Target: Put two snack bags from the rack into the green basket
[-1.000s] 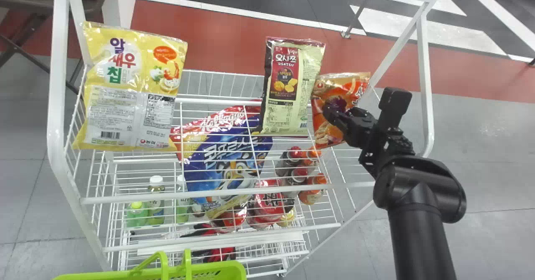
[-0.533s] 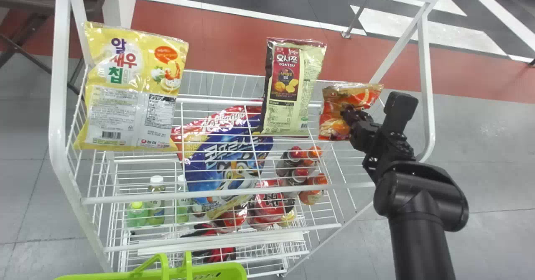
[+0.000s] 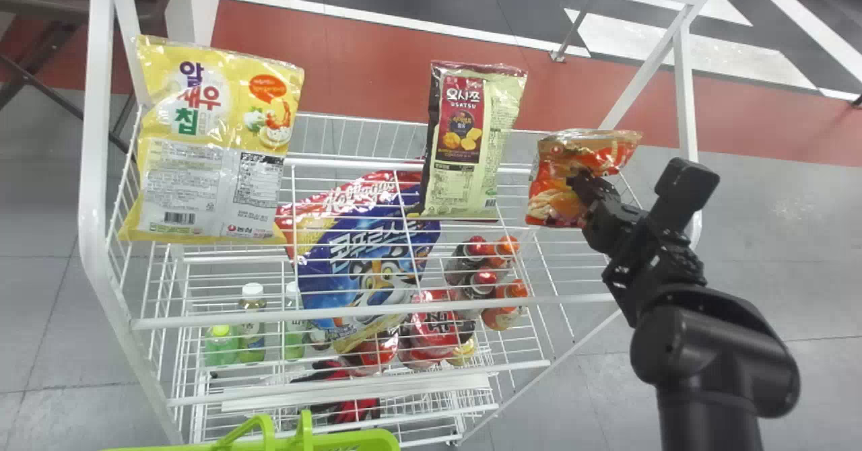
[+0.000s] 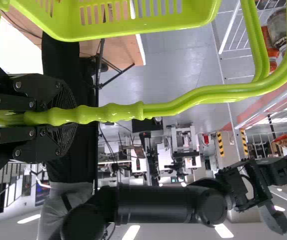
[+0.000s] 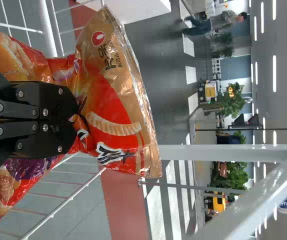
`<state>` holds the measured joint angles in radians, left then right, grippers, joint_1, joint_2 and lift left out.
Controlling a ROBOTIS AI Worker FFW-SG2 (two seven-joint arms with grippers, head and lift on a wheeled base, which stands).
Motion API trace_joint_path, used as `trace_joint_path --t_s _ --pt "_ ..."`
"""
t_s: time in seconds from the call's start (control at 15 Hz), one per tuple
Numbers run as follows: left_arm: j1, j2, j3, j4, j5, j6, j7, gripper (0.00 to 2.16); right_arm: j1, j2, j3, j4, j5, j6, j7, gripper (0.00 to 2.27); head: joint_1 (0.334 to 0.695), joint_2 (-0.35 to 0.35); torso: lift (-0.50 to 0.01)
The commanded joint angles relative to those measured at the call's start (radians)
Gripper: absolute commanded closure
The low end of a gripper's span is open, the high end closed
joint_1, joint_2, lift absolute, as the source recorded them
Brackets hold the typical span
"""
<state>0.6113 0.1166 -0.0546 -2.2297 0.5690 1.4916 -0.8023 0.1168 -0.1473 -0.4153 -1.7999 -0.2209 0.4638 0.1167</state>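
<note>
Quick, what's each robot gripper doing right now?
Left gripper: closed on the green basket's handle.
Right gripper: closed on an orange snack bag.

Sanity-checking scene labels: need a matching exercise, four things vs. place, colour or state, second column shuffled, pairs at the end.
1. Right gripper
2. Left gripper
3. Yellow bag
4. Tiger bag

A. Closed on green basket's handle
B. Mostly blue
C. Pinching orange bag
D. Leftmost on rack, head view

Pairs: 1-C, 2-A, 3-D, 4-B
</note>
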Motion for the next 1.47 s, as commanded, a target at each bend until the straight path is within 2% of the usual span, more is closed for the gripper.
trace_joint_path --t_s 0.0,0.2,0.4,0.53,0.93,1.07,1.27,1.4 --pt "0.004 0.000 -0.001 -0.002 0.000 -0.001 -0.001 2.14 0.096 0.005 -0.020 -0.139 -0.075 0.026 -0.006 2.25 0.695 -0.350 -0.007" --pt "0.004 0.000 -0.005 -0.005 0.000 -0.001 -0.001 2.14 0.241 0.034 -0.069 -0.358 -0.164 0.100 -0.006 2.25 0.695 -0.350 -0.007" --pt "0.004 0.000 -0.010 -0.010 -0.003 -0.001 0.000 2.14 0.403 0.043 -0.117 -0.541 -0.294 0.195 0.008 2.25 0.695 -0.350 -0.007" --pt "0.005 -0.002 -0.013 -0.011 -0.003 -0.004 -0.001 2.14 0.478 0.075 -0.112 -0.618 -0.347 0.296 0.035 2.25 0.695 -0.350 -0.007" --pt "0.013 -0.009 -0.025 -0.015 -0.008 -0.017 -0.001 2.14 0.598 0.074 0.061 -0.578 -0.360 0.490 0.110 2.25 0.695 -0.350 -0.007" --pt "0.013 -0.011 -0.031 -0.016 -0.015 -0.020 0.002 2.14 0.633 0.067 0.128 -0.558 -0.354 0.487 0.113 2.25 0.695 -0.350 -0.007" --pt "0.011 -0.014 -0.033 -0.015 -0.017 -0.020 0.008 2.14 0.655 0.043 0.263 -0.530 -0.314 0.526 0.112 2.25 0.695 -0.350 -0.007" --pt "0.010 -0.015 -0.031 -0.015 -0.018 -0.023 0.008 2.14 0.656 0.005 0.362 -0.519 -0.261 0.542 0.095 2.25 0.695 -0.350 -0.007"
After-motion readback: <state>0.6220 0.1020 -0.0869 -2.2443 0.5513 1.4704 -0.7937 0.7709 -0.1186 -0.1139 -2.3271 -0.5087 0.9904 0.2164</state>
